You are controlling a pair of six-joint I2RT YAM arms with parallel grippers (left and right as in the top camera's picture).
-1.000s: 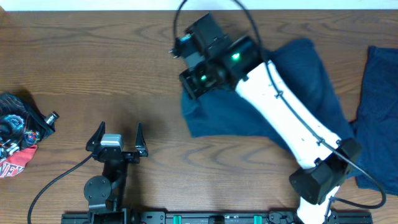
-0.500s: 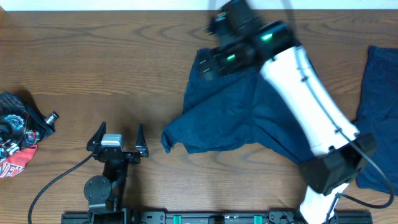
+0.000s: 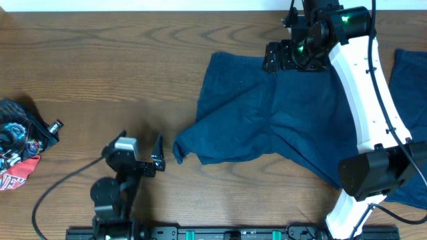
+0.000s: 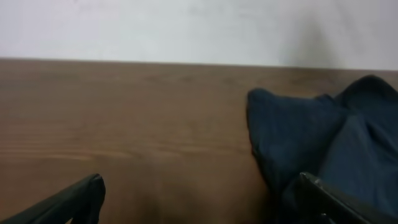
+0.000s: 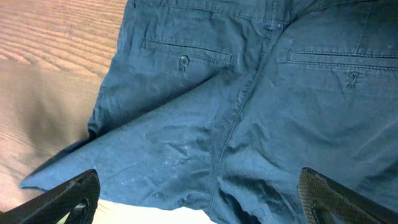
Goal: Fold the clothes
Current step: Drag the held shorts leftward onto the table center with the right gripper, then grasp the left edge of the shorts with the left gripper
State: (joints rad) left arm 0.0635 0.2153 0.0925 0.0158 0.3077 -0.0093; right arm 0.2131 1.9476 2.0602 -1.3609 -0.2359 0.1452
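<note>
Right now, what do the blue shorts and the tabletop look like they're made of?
The blue shorts: probably woven cotton twill with a matte finish, judging by the stitched seams, back pockets and soft creases. The tabletop: brown wood or wood-look laminate with a slight sheen. Flowing grain lines show, but the pictures don't tell solid wood from veneer.

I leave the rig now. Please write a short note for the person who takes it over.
Left gripper: open, empty, near the curled leg corner of the dark navy fabric shorts.
Right gripper: open, empty, above their waistband.
Shorts: spread on the wooden table, back pockets up.
Second dark navy garment: at the table's right edge.
Done: shorts spread out. Left: all folds.
</note>
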